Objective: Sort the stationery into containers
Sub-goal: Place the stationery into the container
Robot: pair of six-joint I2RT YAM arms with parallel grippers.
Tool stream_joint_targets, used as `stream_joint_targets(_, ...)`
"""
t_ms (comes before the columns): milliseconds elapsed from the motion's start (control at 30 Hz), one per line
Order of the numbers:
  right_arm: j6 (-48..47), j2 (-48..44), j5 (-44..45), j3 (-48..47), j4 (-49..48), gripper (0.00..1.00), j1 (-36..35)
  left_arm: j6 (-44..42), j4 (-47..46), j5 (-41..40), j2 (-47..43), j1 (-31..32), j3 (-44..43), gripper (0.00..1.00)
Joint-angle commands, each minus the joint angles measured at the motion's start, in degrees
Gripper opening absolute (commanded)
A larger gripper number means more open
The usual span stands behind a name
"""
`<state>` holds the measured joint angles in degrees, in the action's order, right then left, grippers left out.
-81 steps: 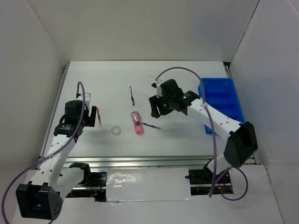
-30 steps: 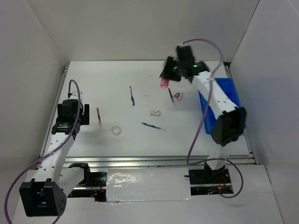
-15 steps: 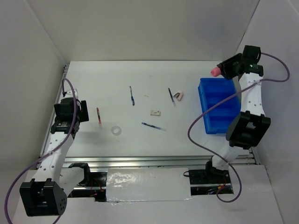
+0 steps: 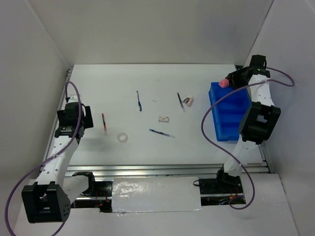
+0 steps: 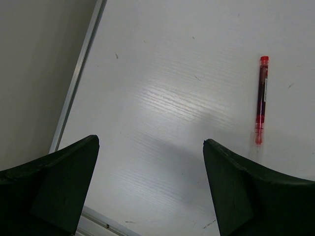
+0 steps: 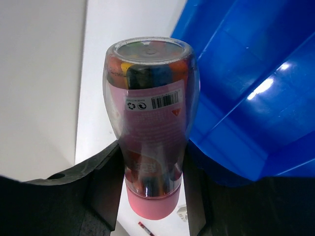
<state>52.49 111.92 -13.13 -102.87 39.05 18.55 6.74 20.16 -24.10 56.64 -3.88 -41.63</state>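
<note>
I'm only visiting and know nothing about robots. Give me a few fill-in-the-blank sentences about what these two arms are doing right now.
1. The right gripper is clamped on a fat ____ tube.
2. That tube hangs at the far corner of the ____ bin.
3. The left gripper stands ____, holding nothing.
4. The pen lying nearest it is ____.
Missing words: pink, blue, open, red.
</note>
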Motion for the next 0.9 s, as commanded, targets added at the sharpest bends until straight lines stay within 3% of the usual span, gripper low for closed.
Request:
stream_joint_targets(0,3.23,1.81,-0.58,-2.07,-1.34,0.0,1.05,2.22,-1.62,-1.92,1.01,-0.34,-2.05,0.99)
stream_joint_targets(167,5.08,2.69,0.73,0.12,-2.57,0.0,1.4,2.31,-1.62,-2.27,1.37,-0.34,-2.06,0.99)
stream_joint_targets(300,5.69,4.01,1.44,0.04,-2.66,0.13,2.11,2.22,-1.62,-2.01,1.54,-0.34,-1.97,0.99)
stream_joint_targets(400,5.87,5.24,2.05,-0.58,-2.49,0.16,2.46,2.31,-1.44,-2.09,1.98,-0.43,-2.14,0.99)
stream_joint_targets(467,6.04,6.03,2.05,-0.31,-2.57,0.24,2.72,2.4,-1.36,-2.27,2.24,-0.43,-2.14,0.99)
stream_joint_targets(600,5.61,7.08,2.4,-0.66,-2.57,0.31,2.99,2.4,-1.44,-2.18,2.25,-0.43,-2.14,0.99)
stream_joint_targets(633,5.69,7.26,2.05,-0.75,-2.66,0.41,2.9,2.4,-1.44,-2.1,2.42,-0.43,-2.14,0.99)
stream_joint_targets(800,5.52,8.23,0.91,-1.63,-3.63,0.49,2.46,2.49,-1.27,-1.83,2.42,-0.34,-2.32,0.99)
stream_joint_targets(867,5.61,8.49,0.21,-1.63,-3.8,0.71,2.29,2.49,-1.18,-1.83,2.42,-0.34,-2.23,0.99)
